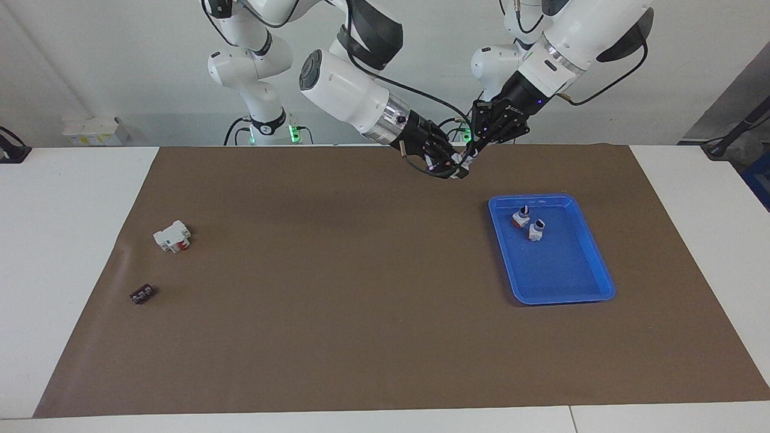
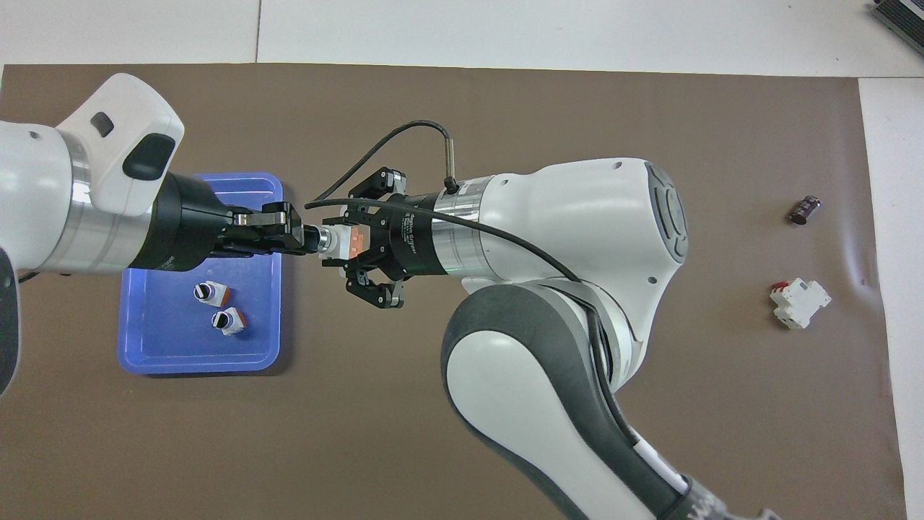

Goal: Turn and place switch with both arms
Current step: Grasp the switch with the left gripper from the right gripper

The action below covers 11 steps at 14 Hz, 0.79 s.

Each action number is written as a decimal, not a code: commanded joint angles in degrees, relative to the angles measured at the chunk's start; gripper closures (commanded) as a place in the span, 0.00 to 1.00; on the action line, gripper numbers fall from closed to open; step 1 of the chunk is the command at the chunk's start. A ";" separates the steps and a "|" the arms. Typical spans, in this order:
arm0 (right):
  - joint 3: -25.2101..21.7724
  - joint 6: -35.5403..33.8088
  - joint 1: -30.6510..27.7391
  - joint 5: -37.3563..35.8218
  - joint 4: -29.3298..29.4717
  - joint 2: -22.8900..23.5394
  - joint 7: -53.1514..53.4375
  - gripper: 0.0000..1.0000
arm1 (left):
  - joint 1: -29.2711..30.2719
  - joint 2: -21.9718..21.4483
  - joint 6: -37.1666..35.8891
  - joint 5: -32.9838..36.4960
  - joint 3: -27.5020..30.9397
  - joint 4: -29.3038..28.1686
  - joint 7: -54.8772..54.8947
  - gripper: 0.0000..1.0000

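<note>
The switch [image 2: 352,242], with a white body and an orange block, is held in the air between both grippers, beside the blue tray [image 2: 195,361]. My right gripper [image 2: 336,242] is shut on its body. My left gripper [image 2: 307,238] is shut on its black knob end. In the facing view the left gripper [image 1: 475,150] and right gripper [image 1: 454,165] meet tip to tip over the mat's edge nearest the robots, and the switch [image 1: 459,160] is mostly hidden. Two more switches [image 1: 521,216] [image 1: 536,230] lie in the tray [image 1: 565,294].
A larger white block with a red part [image 1: 173,236] and a tiny cylindrical black piece [image 1: 143,294] lie on the brown mat [image 1: 361,300] toward the right arm's end. They also show in the overhead view: the block [image 2: 800,303] and the black piece [image 2: 803,210].
</note>
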 commanded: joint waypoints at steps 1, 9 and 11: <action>0.00 0.23 -0.64 0.78 0.09 -1.61 0.42 1.00 | 1.29 -1.58 1.55 0.86 0.33 -3.45 5.46 1.00; 0.00 0.23 -0.64 0.78 0.09 -1.70 0.51 1.00 | 1.20 -1.58 1.64 0.86 0.24 -3.54 22.41 1.00; 0.00 0.14 -0.64 0.78 0.01 -1.79 0.42 1.00 | 1.29 -1.84 1.46 0.86 0.24 -3.80 24.53 1.00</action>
